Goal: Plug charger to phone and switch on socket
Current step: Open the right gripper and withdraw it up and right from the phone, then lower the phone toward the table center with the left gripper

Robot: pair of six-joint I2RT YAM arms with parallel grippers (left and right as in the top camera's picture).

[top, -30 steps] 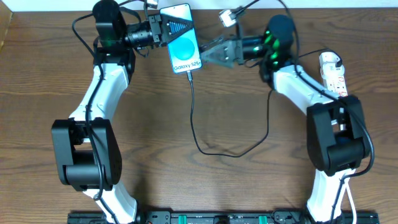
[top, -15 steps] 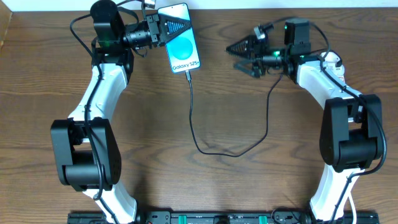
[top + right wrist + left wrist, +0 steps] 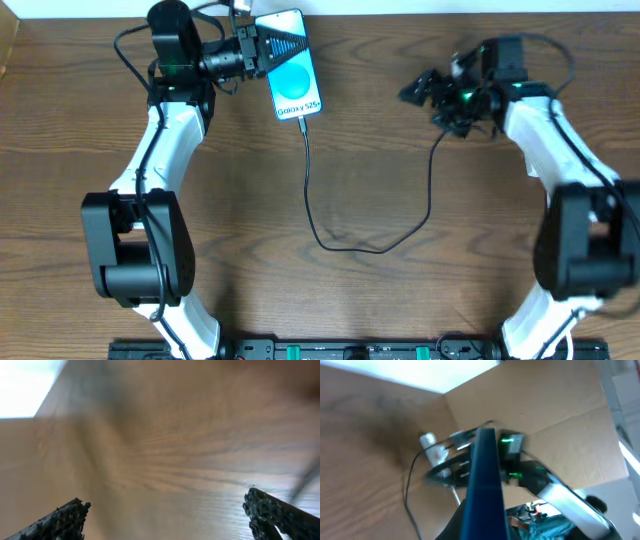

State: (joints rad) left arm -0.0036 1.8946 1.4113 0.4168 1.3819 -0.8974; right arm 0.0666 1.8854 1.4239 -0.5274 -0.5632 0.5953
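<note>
- Phone (image 3: 293, 72): upper centre of the overhead view, lifted off the tabletop (image 3: 420, 300), blue screen up.
- Left end effector (image 3: 285, 43): clenched on the phone's top end. The left wrist view shows the phone edge-on.
- Charger (image 3: 308, 180): plug tip meets the phone's lower edge. The cable drops to a loop at lower centre, then climbs toward the right arm.
- Right end effector (image 3: 425, 100): upper right, fingers spread, grasping nothing.
- Socket (image 3: 431, 445): hidden beneath the right arm in the overhead view. The blurred white shape with a red mark in the left wrist view is probably it.
- Step in hand: plugging appears done, so switching on remains.
- Next move calls for: one right fingertip set on the red switch, pressed lightly so the strip does not slide.
</note>
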